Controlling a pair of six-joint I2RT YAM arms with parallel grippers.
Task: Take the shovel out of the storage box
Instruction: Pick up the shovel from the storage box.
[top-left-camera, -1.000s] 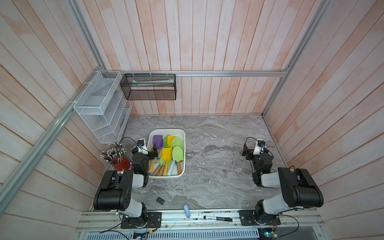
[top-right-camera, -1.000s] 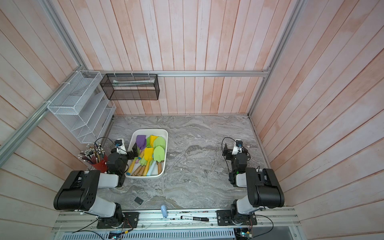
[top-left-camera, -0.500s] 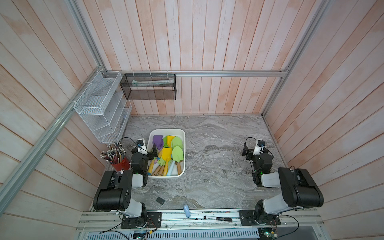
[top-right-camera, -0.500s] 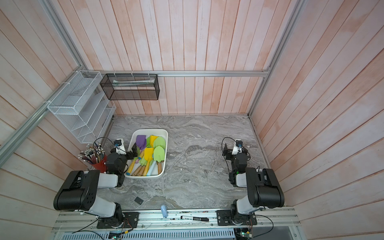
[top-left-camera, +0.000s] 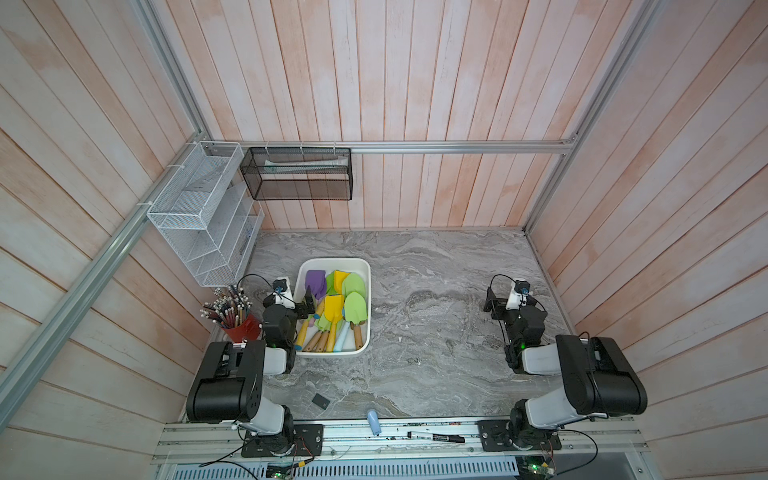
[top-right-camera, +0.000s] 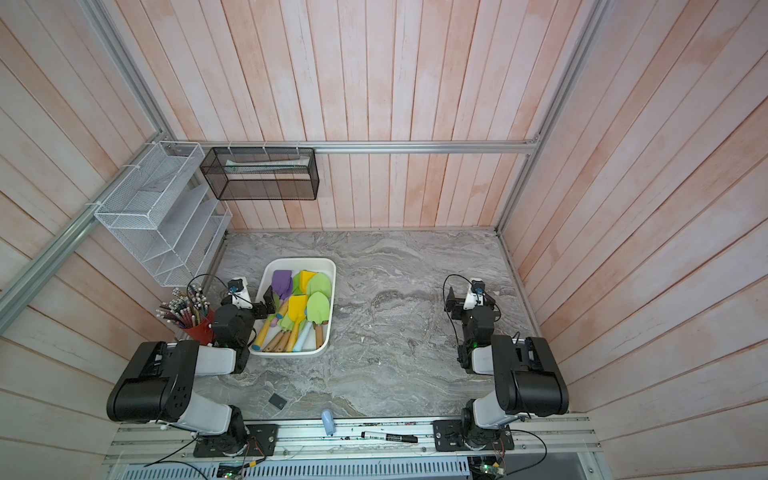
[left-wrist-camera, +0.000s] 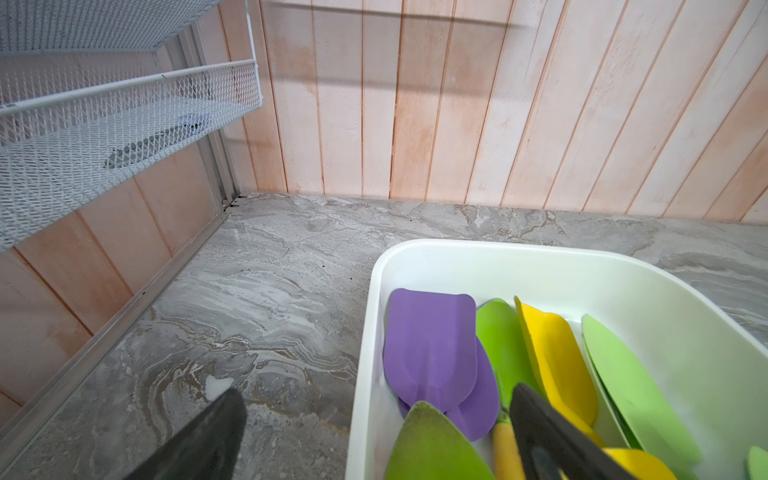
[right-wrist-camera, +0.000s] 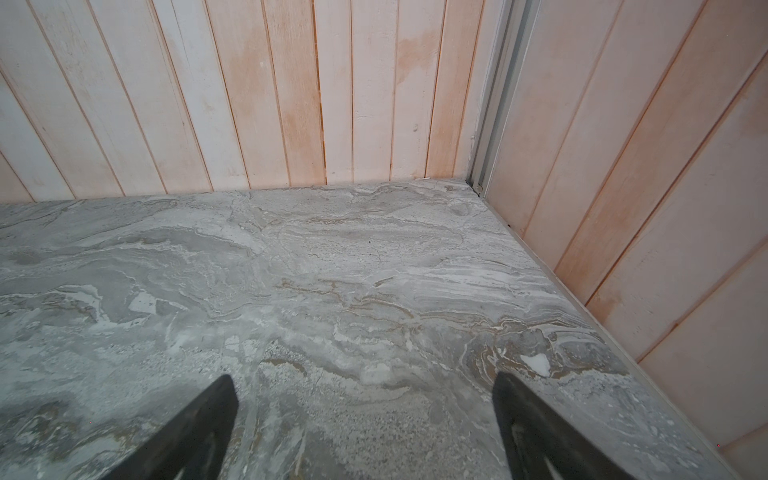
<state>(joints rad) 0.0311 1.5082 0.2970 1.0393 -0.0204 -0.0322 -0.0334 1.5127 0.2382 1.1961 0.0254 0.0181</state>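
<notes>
While both arms are crouching low at the near edge of the bench (top-left-camera: 436, 266), the storage box (top-left-camera: 369, 291) is sitting left of centre in both top views, its long side running away from the camera. Toy shovels (top-left-camera: 333, 307) in purple, yellow and green are lying heaped inside it, blades pointing toward the far wall and wooden handles toward the near end. The left gripper (left-wrist-camera: 374, 390) is hovering at the box's left-hand wall as the top views show it. Its fingers (left-wrist-camera: 544, 432) are standing wide apart and holding nothing, one over bare bench outside the box, the other over the shovels inside. The purple shovel (left-wrist-camera: 430, 349) is lying just ahead of that gripper, close against the same wall. The right gripper (right-wrist-camera: 362, 376) is hanging over bare bench at the right of the top views, well apart from the box, its fingers likewise spread and empty. A red cup of pencils (top-left-camera: 245, 326) is standing at the left beside the left arm, below a white wire rack (top-left-camera: 195, 208).
</notes>
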